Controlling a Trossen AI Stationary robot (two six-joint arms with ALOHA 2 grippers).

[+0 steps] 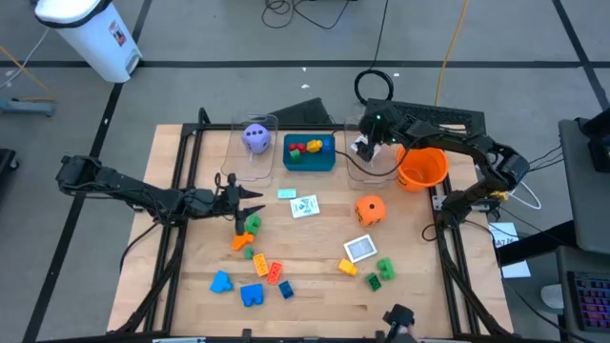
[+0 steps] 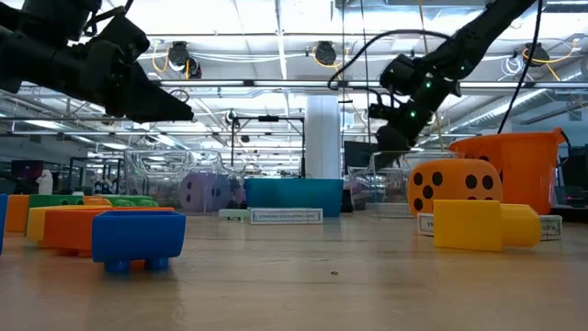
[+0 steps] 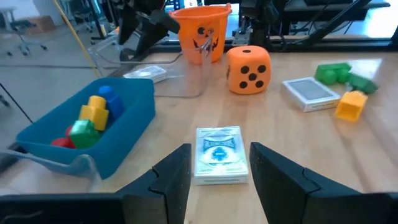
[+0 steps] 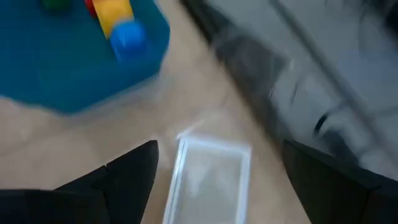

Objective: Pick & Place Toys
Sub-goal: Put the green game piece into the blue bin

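- Toys lie scattered on my desk [image 1: 315, 295]: the orange die [image 1: 370, 210] right of centre, cards [image 1: 305, 206] mid-desk, bricks [image 1: 262, 270] near the front edge; the purple die [image 1: 255, 138] sits in a clear bin and some bricks already lie in the tray [image 1: 310, 162].
- My left hand [image 3: 219, 168] points forward at a card [image 3: 218, 154] from well above the desk, fingers apart with the card between them in the wrist view, not touching it as far as I can judge.
- My right hand [image 4: 214, 171] hovers at the back, fingers spread wide and holding nothing, above a flat card [image 4: 208, 180] that seems to lie in the clear bin beside the bowl [image 1: 422, 168].
- Risk on the left: the card is thin and flat, so my fingertips may scrape the desk or skid the card away instead of lifting it.
- Risk on the right: the view is blurred by motion; I may clip the bin wall or the bowl on my way out.
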